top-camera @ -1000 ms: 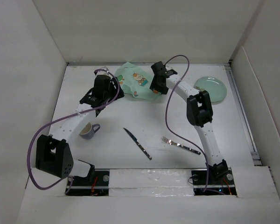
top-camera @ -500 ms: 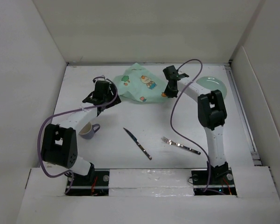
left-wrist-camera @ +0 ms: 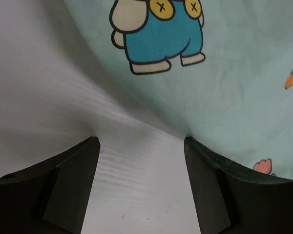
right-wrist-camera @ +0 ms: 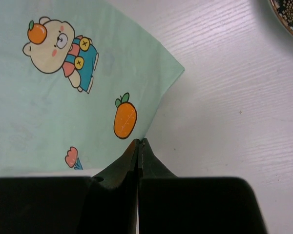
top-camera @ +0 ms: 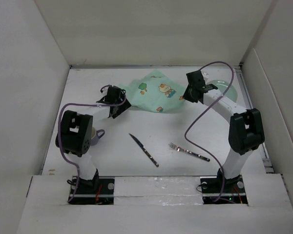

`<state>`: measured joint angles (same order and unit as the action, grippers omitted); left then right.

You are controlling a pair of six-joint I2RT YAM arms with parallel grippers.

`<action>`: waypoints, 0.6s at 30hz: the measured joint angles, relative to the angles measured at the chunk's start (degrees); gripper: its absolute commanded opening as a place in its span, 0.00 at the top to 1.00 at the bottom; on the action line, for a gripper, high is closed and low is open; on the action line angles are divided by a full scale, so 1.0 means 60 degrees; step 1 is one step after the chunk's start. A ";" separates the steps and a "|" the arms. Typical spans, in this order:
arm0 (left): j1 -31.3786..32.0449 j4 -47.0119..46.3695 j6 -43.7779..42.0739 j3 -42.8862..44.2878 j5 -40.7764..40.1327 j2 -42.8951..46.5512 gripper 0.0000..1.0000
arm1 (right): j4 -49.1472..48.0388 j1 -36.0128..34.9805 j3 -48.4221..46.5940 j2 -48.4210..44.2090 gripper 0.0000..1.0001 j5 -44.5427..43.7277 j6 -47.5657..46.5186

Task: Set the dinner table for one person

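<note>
Now the right hand (right-wrist-camera: 138, 143) pinches the placemat (top-camera: 158, 93), dragged rightward; left hand (left-wrist-camera: 141, 144) open.

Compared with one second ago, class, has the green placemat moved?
Yes: judged against the unmoved knife, the placemat has shifted to the right in the top view.

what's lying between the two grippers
the mint-green placemat lies spread between the open left gripper and the right gripper, which is shut on its edge; the top view shows it best
</note>
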<state>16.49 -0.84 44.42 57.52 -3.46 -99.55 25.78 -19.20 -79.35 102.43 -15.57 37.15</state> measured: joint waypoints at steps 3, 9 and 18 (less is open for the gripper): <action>0.0000 -0.0102 0.0379 0.0586 -0.0168 -0.0630 0.40 | -0.0120 0.0000 0.0463 -0.0244 1.00 0.0226 -0.0149; 0.0000 -0.0240 0.0707 0.1657 -0.0503 -0.1410 0.86 | -0.0291 0.0007 0.1002 -0.0736 1.00 0.0718 -0.0288; 0.0000 0.0608 -0.0368 0.3694 -0.1049 -0.1931 1.00 | -0.0372 0.0007 0.1177 -0.1384 1.00 0.1311 -0.0452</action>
<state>16.49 2.81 42.22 79.68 -9.76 -111.13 23.55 -19.16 -72.29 94.13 -7.70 34.44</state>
